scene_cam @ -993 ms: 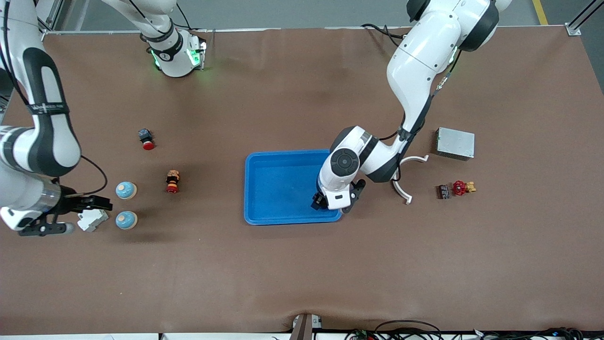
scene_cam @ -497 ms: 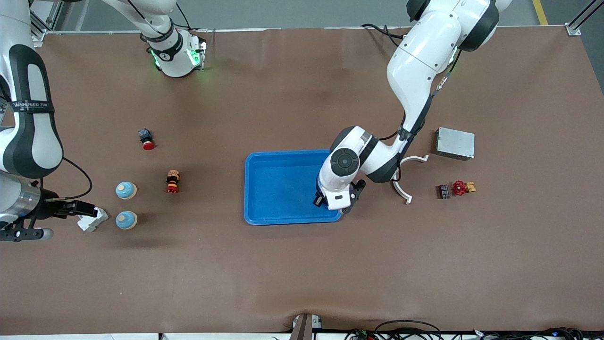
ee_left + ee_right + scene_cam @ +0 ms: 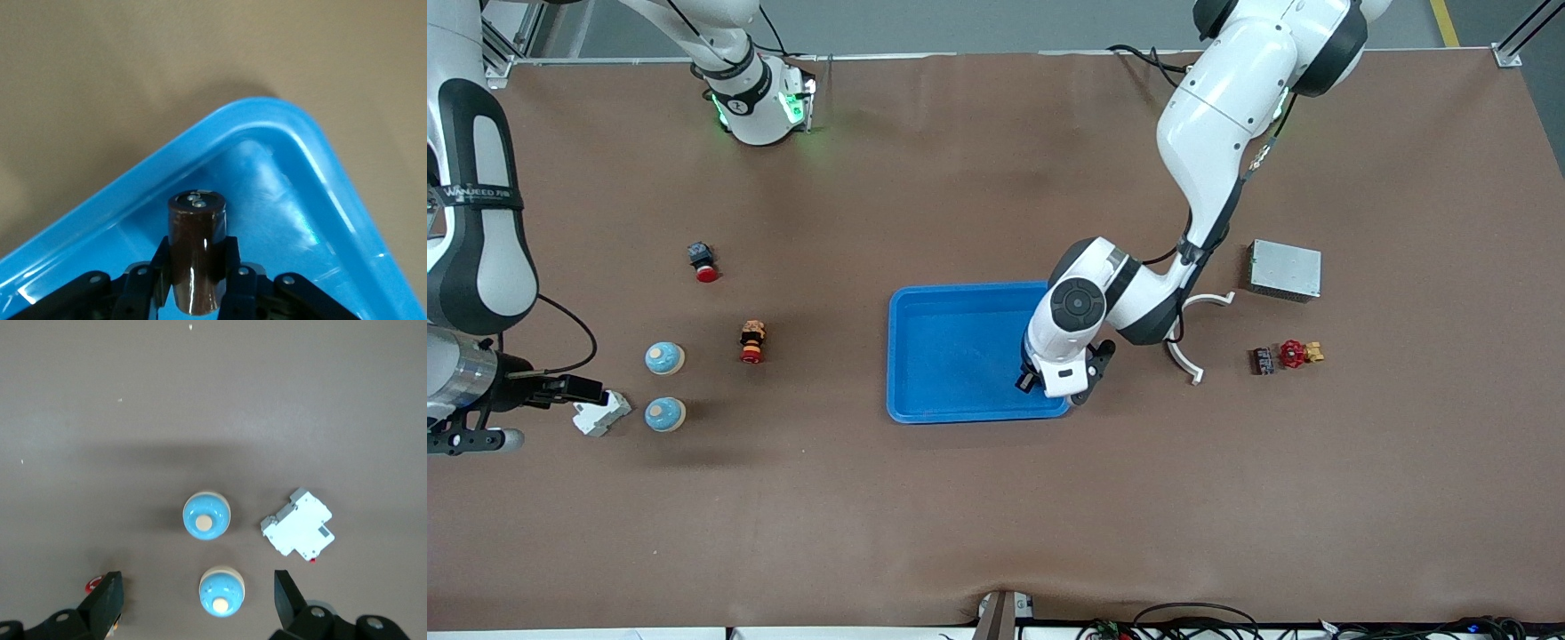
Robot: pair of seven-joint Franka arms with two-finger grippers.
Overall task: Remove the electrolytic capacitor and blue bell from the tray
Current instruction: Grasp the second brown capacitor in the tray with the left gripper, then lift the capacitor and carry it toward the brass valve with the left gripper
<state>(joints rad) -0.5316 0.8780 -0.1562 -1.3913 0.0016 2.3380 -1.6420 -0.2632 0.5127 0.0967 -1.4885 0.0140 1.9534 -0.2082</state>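
So over at the right arm's end of the desk (image 3: 960,516), the right gripper (image 3: 583,388) hangs with its jaws wide apart and nothing between them, just above the white breaker module (image 3: 601,413). Just beside that sit two blue bells (image 3: 665,358), one a bit nearer the front camera (image 3: 665,413) than the other, both untouched on the desk. Toward the middle there's a little red and yellow part (image 3: 752,342) and a red-capped button (image 3: 703,262) farther from the camera. Then the blue tray (image 3: 925,356), with the left gripper (image 3: 1040,378) down inside its corner toward the left arm's end, jaws clamped on a dark brown capacitor (image 3: 196,250) standing upright. Out at the left arm's end are a silver box (image 3: 1284,270) and a red valve (image 3: 1293,354).
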